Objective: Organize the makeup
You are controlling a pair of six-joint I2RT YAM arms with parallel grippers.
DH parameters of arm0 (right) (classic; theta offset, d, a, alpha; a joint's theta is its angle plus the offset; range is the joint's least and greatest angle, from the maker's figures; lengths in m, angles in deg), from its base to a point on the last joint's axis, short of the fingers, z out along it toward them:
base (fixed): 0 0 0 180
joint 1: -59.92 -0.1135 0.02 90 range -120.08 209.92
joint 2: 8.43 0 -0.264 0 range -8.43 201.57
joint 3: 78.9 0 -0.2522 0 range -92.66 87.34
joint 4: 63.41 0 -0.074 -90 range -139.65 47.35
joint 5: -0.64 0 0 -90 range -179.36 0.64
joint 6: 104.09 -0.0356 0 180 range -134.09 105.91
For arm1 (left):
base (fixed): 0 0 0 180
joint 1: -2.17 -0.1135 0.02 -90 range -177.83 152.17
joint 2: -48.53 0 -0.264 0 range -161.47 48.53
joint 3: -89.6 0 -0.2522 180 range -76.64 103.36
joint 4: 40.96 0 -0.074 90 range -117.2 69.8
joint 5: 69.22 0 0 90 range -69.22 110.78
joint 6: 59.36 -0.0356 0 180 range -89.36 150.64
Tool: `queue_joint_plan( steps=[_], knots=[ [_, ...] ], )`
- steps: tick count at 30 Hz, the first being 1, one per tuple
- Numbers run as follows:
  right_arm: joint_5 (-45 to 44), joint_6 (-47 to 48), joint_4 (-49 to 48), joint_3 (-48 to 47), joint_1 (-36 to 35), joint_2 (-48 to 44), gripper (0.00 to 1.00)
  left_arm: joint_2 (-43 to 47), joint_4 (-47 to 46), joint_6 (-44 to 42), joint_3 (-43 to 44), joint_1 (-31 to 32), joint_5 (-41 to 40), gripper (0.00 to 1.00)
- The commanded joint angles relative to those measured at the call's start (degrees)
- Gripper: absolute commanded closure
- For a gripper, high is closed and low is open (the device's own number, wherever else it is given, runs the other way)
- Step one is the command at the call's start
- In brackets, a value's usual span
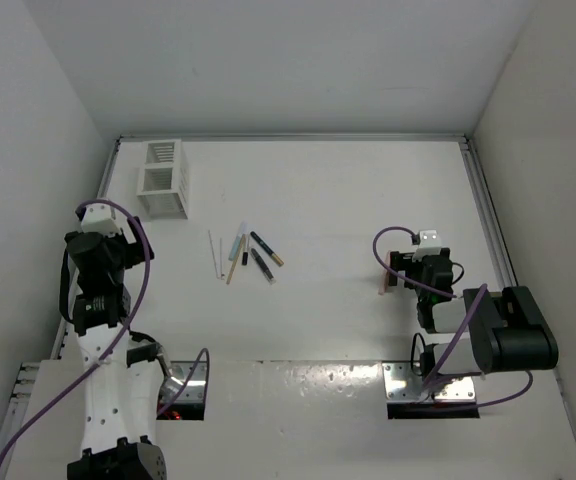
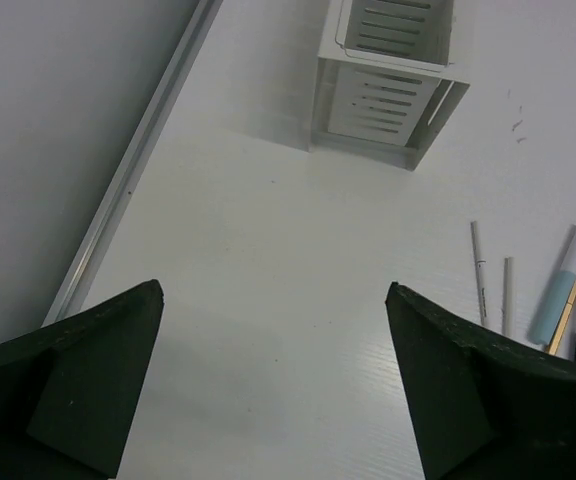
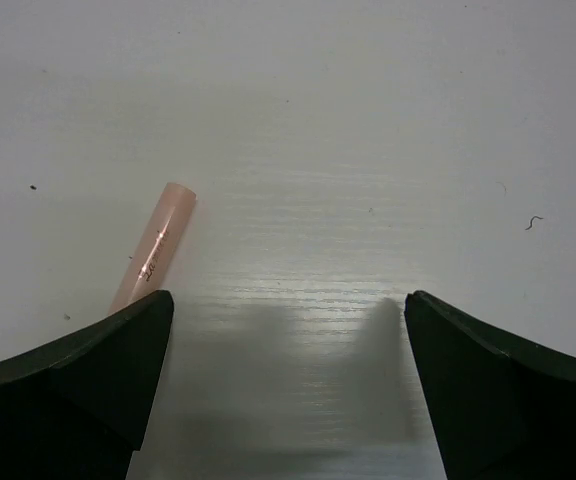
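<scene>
Seven or so makeup sticks [image 1: 240, 252] are lying in a loose fan on the white bench [image 1: 328, 200], left of its middle. Their long axes are running roughly from near edge to far edge. The two black pencils [image 1: 265, 247] are slanting toward the near right, one with its gold tip leading. An exact count is proving hard: the thin white sticks [image 2: 480, 275] are blending into the surface, and the left wrist view is cutting the black ones off at its border.

One pink tube [image 3: 155, 250] is lying well apart toward the right edge, just beside the right gripper [image 3: 288, 295], its lower end hiding behind a finger. The white slatted holder [image 1: 163, 178] is standing in the far left corner.

The left gripper [image 2: 273, 288] is hovering near the left edge with jaws spread, gripping nothing. The right jaws are gaping likewise. A wide stretch of bench is lying between cluster and tube.
</scene>
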Motion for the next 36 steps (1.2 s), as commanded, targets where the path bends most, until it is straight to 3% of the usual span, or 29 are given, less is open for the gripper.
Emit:
queue_joint_plan(
  steps=[1, 5, 9, 13, 15, 16, 17, 19, 24, 27, 36],
  knots=[
    [0.7, 0.0, 0.0, 3.0, 0.2, -0.2, 0.0, 0.8, -1.0, -0.2, 1.1, -0.7, 0.8, 0.0],
    [0.9, -2.3, 2.7, 2.8, 2.6, -3.6, 0.0, 0.8, -1.0, -2.7, 2.2, -0.2, 2.0, 0.0],
    [5.6, -1.0, 22.2, -4.8, 3.4, -9.0, 0.0, 1.3, -0.4, -13.5, 3.5, 0.4, 7.6, 0.0],
    [9.3, -2.5, 41.9, -18.2, 3.5, -12.0, 0.0, 1.3, -0.4, -18.5, 5.3, 0.9, 13.6, 0.0],
    [9.6, -3.8, 47.6, -24.2, 3.5, -11.0, 0.07, 1.3, -0.4, -18.5, 6.6, 0.9, 15.3, 0.0],
    [8.2, -5.4, 56.8, -26.3, 3.5, -10.5, 0.11, 1.3, -0.4, -18.5, 6.6, 0.9, 16.9, 0.0],
    [6.4, -8.0, 59.7, -32.0, 3.5, -9.8, 0.24, 1.3, -0.4, -17.8, 6.6, 0.9, 17.6, 0.0],
    [4.6, -12.7, 69.1, -35.0, 3.4, -7.0, 0.29, 1.3, 0.1, -17.2, 6.6, 0.9, 18.9, 0.0],
    [3.5, -20.5, 72.2, -39.1, 3.3, -1.9, 0.33, 1.3, 0.7, -17.2, 6.1, 0.9, 21.6, 0.0],
    [6.6, -21.7, 72.6, -40.2, 2.7, 0.2, 0.33, 1.8, 1.2, -17.2, 6.1, 1.4, 21.1, 0.0],
    [3.3, -21.9, 74.5, -43.5, -3.4, 9.8, 0.37, 2.4, 1.2, -17.2, 5.0, 1.4, 20.4, 0.0]
  ],
)
